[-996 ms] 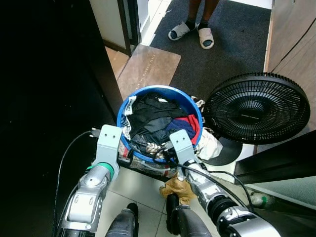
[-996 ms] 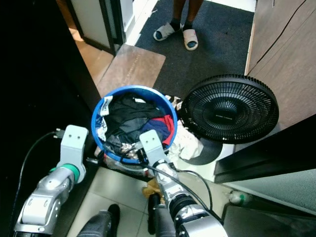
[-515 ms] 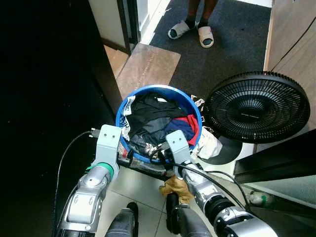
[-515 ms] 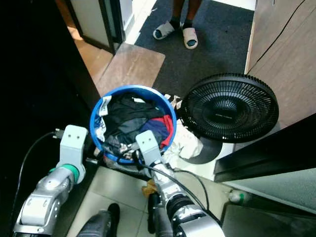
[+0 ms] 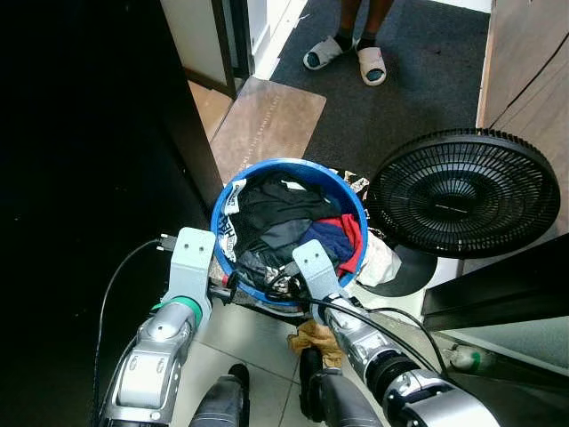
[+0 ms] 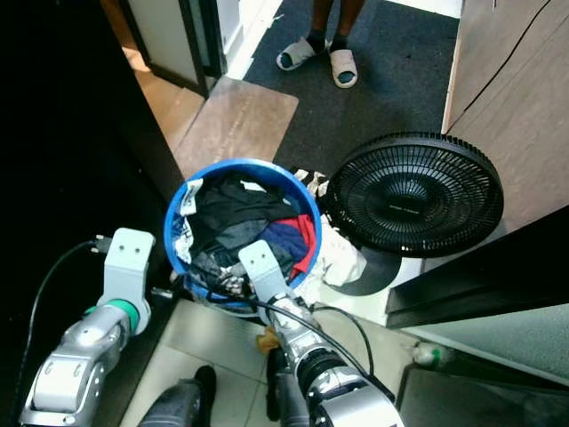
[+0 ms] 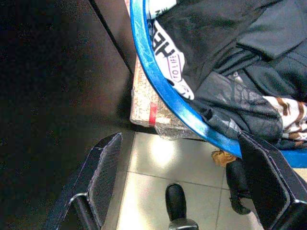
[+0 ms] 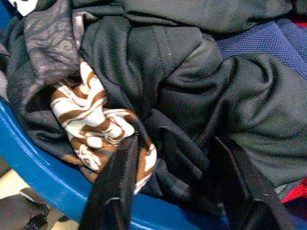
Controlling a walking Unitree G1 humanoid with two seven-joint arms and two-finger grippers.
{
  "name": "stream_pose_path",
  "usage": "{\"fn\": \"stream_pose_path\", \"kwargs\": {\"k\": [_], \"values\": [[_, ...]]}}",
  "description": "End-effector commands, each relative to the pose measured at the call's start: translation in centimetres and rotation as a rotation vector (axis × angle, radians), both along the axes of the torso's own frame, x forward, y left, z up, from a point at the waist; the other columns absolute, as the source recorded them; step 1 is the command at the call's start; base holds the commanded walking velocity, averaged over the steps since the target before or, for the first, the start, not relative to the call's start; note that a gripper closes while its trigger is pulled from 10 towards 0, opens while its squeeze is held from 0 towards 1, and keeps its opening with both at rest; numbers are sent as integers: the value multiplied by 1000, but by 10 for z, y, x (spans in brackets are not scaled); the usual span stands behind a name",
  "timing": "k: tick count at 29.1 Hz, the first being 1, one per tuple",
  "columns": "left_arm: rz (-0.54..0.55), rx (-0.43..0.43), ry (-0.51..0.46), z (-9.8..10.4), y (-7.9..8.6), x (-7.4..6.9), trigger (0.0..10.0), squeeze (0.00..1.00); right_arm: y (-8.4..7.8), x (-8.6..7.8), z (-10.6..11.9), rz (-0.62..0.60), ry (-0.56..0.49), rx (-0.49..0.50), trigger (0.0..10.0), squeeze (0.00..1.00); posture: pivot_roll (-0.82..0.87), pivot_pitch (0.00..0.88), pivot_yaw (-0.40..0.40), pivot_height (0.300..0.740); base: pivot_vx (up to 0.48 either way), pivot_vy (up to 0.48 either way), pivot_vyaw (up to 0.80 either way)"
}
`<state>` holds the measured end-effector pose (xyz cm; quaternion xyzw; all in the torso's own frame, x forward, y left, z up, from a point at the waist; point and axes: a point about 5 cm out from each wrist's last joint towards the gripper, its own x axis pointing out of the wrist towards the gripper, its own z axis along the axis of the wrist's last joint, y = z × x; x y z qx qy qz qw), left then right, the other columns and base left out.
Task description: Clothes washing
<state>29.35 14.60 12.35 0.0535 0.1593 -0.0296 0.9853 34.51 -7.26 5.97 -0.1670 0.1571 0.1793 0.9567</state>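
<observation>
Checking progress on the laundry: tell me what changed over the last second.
The right tool slid toward the robot's left along the near rim of the blue basket and dipped into the dark clothes, fingers open, nothing gripped. The left tool stayed open beside the rim; the fan stayed put.

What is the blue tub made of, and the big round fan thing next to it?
The blue tub looks like smooth, slightly glossy plastic: its rim catches light in the left wrist view. The fan has a black grille of thin ribs, matte; whether plastic or coated wire cannot be told. The clothes inside look like soft knit fabric, folding and creasing.
</observation>
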Motion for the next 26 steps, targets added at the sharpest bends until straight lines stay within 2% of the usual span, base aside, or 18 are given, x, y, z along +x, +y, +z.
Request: {"fn": "stream_pose_path", "kwargs": {"k": [1,19,23,25,26], "values": [[10,-10,49,-11,2,-7,10000,0,-7,-17,-27,-17,108,-33,0,0,256,474,96,740,0,0,0],[11,-10,60,-13,2,-9,10000,0,-9,-12,-18,-52,48,38,0,0,248,472,96,740,0,0,0],[14,-10,63,-15,3,-9,10000,0,-8,-6,-5,-50,-30,75,0,0,235,447,89,740,0,0,0],[23,-27,65,-18,4,-7,10000,0,-13,5,21,-85,-193,164,0,0,219,381,79,740,0,0,0],[23,-27,65,-18,4,-7,10000,0,-13,5,21,-85,-193,164,0,0,219,381,79,740,0,0,0]]}}
